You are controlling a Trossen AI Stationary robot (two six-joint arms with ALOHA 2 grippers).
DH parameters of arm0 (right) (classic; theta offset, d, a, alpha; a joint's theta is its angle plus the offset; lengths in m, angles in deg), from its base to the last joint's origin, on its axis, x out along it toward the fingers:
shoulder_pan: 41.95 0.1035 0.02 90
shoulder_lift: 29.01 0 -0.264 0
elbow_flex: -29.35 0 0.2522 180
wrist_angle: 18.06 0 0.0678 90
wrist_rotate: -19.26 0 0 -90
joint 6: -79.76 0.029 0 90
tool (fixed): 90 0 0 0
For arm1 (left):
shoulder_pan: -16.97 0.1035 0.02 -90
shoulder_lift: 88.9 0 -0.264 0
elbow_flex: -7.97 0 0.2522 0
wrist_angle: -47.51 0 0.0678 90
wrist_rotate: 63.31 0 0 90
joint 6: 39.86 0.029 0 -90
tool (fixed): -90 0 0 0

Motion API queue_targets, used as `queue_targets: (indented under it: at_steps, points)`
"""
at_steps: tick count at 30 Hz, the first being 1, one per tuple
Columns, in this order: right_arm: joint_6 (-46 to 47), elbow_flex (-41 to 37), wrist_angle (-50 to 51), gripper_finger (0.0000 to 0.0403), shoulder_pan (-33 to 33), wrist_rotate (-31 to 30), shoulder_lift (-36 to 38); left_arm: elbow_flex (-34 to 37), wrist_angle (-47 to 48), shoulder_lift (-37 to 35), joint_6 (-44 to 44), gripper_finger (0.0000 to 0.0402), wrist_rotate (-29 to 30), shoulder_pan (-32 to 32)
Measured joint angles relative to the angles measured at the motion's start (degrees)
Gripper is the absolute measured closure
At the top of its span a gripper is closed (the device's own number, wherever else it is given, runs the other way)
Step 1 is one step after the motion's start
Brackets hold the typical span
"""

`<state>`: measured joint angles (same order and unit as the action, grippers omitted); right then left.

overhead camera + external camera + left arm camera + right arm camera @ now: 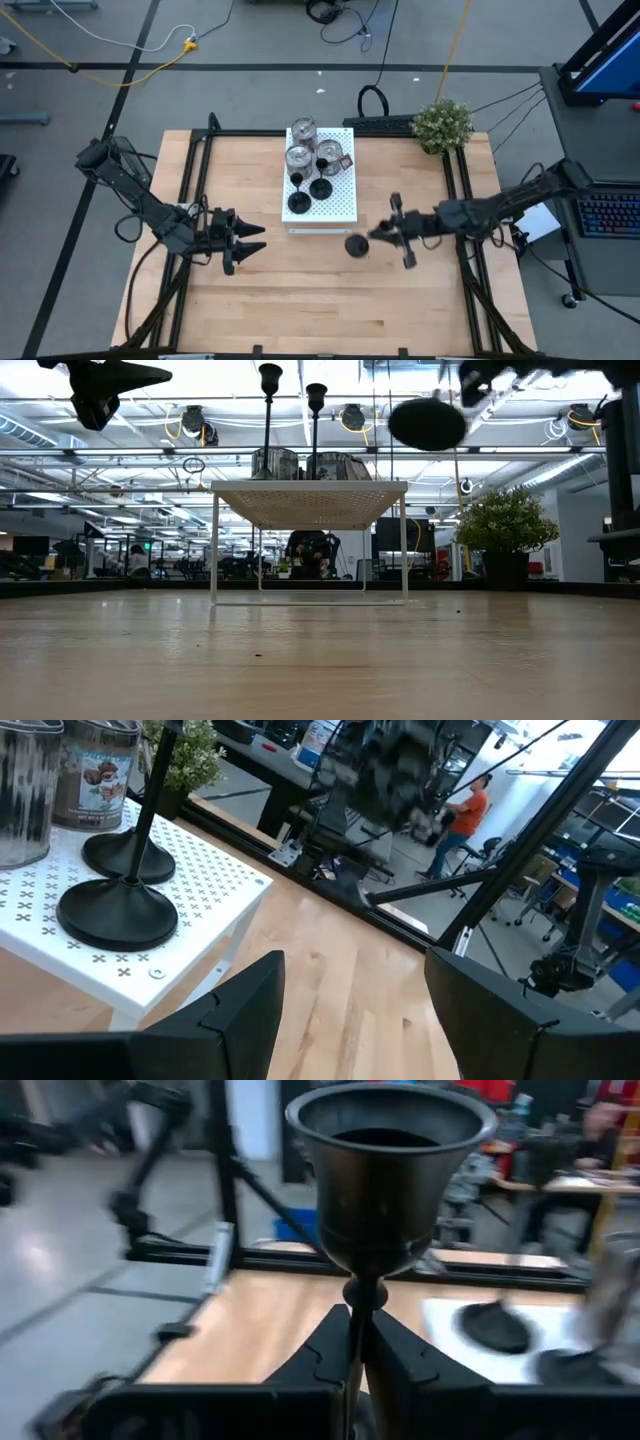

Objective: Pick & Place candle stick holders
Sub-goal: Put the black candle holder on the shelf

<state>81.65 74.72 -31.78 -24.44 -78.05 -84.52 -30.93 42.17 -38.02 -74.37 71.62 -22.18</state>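
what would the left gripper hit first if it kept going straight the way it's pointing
Probably the black candle holder held by the right gripper: the left gripper points across bare table toward it. Heights are hard to compare, so it might pass clear.

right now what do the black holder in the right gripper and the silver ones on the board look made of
Black holder in the right gripper: likely dark metal, satin finish with soft highlights on the cup. Silver holders on the white board: polished metal, mirror-like reflections.

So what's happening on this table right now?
The right pincer is shut on the thin stem of a black candle stick holder, held above the table beside the white board. Two more black holders and three silver ones stand on that board. The left pincer waits open over the table's left side.
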Motion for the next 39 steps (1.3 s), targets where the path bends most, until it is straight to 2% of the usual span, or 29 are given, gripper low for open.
queue_targets:
  at_steps: [6, 12, 18, 24, 33, 39]
  points:
    - [-2.2, 15.4, 16.5, 0.0395, -9.2, 3.1, -3.8, 0.0, 0.5, 0.0, 0.1, 0.0153, 0.0, 0.0]
    - [-2.6, 23.3, 22.1, 0.0395, -17.8, 7.0, -10.1, 0.0, 1.3, 0.0, -0.1, 0.0153, 0.0, 0.0]
    - [0.3, 25.7, 22.2, 0.0395, -23.9, 13.6, -16.1, 0.0, 1.4, 0.0, 0.2, 0.0153, 0.0, 0.0]
    - [0.9, 26.1, 22.6, 0.0395, -25.4, 15.1, -17.9, 0.0, 1.5, 0.0, 0.0, 0.0153, 0.0, 0.0]
    - [0.8, 26.1, 30.0, 0.0395, -25.4, 13.7, -17.5, 0.0, 1.5, 0.0, 0.0, 0.0153, 0.1, 0.0]
    - [-0.7, 26.1, 27.3, 0.0395, -25.4, 12.9, -17.5, 0.0, 1.5, 0.0, 0.1, 0.0153, 0.1, 0.8]
